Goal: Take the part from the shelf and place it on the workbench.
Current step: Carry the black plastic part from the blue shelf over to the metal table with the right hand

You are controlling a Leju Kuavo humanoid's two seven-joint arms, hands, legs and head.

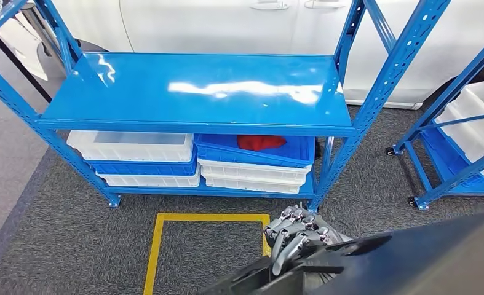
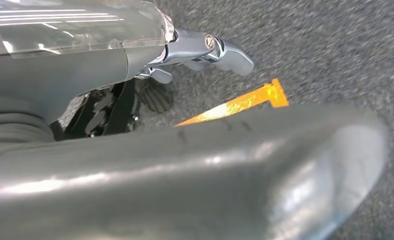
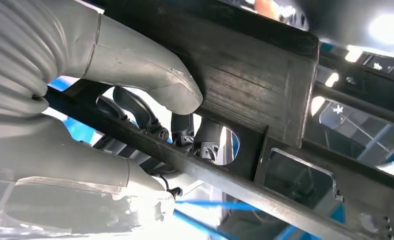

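Observation:
The part is a long dark metal frame piece with cut-outs, lying across the bottom right of the head view. My right hand grips it, fingers curled over its upper edge. In the right wrist view the thumb presses on the part's flat block and dark fingers wrap through an opening. My left hand hangs over the carpet, its thumb apart from the fingers, with nothing held.
A blue steel shelf stands ahead with a bare top board. Below it sit white and blue bins, one holding a red item. A yellow taped square marks the grey carpet. A second blue rack stands at right.

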